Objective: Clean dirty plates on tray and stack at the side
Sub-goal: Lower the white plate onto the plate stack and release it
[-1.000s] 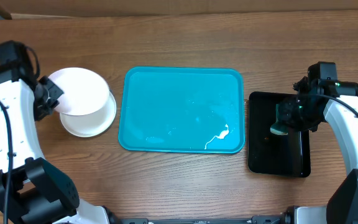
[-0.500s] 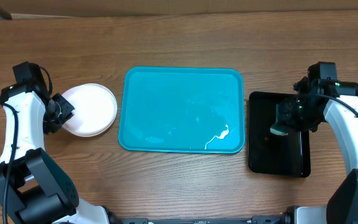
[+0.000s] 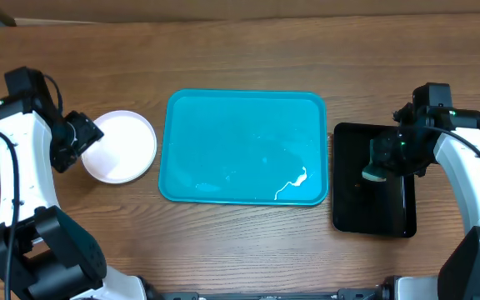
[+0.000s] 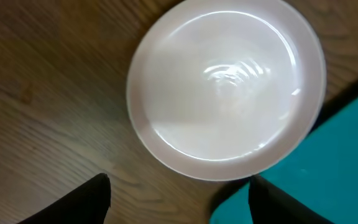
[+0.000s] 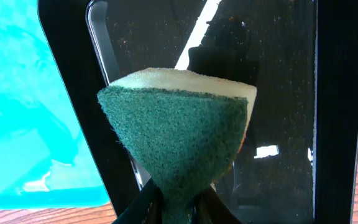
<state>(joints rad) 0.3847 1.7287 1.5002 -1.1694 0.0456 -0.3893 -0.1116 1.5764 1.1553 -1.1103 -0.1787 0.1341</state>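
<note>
A clean white plate (image 3: 123, 146) lies flat on the table just left of the turquoise tray (image 3: 223, 125); I cannot tell whether other plates lie under it. In the left wrist view the plate (image 4: 225, 87) fills the upper frame, with a tray corner (image 4: 334, 168) at the right. My left gripper (image 3: 82, 136) (image 4: 179, 205) stands open at the plate's left rim, apart from it, with nothing between its fingers. My right gripper (image 3: 377, 167) (image 5: 180, 208) is shut on a green-and-yellow sponge (image 5: 179, 130), which hangs over the black tray (image 5: 278, 93).
The black tray (image 3: 390, 208) stands right of the turquoise tray. A white wet streak (image 3: 294, 179) marks the turquoise tray's near right corner. Bare wooden table (image 3: 240, 50) runs along the far side and the front edge.
The left gripper lowered the tilted white plate flat beside the tray, let it go, opened and drew back up. The right arm and sponge have not moved.
</note>
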